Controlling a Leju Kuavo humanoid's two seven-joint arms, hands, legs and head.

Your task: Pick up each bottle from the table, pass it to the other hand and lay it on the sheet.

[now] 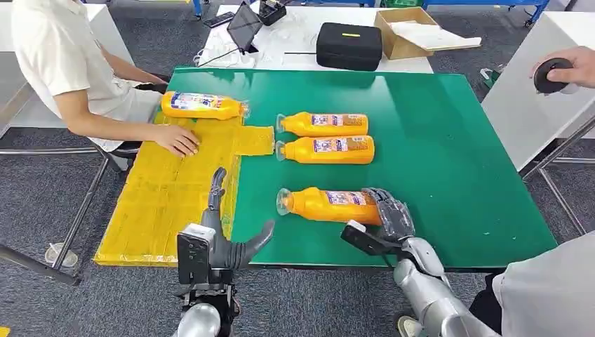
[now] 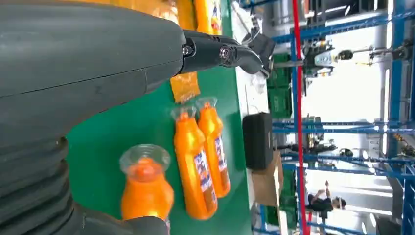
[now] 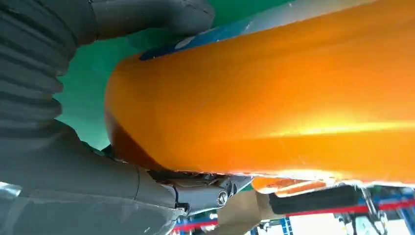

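Bottle [image 1: 328, 205] in right hand's [image 1: 390, 213] grasp, on table [image 1: 449, 161]

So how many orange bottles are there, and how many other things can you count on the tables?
Orange bottles: 4, one on the yellow sheet at, two side by side at and, one under the right hand at
Black case: 1
Cardboard box: 1
Total: 6

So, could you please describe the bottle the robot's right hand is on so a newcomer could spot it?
On the green table, look along the near edge. An orange bottle lies there on its side, alone, with the right hand wrapped around its base; the other bottles lie untouched farther back.
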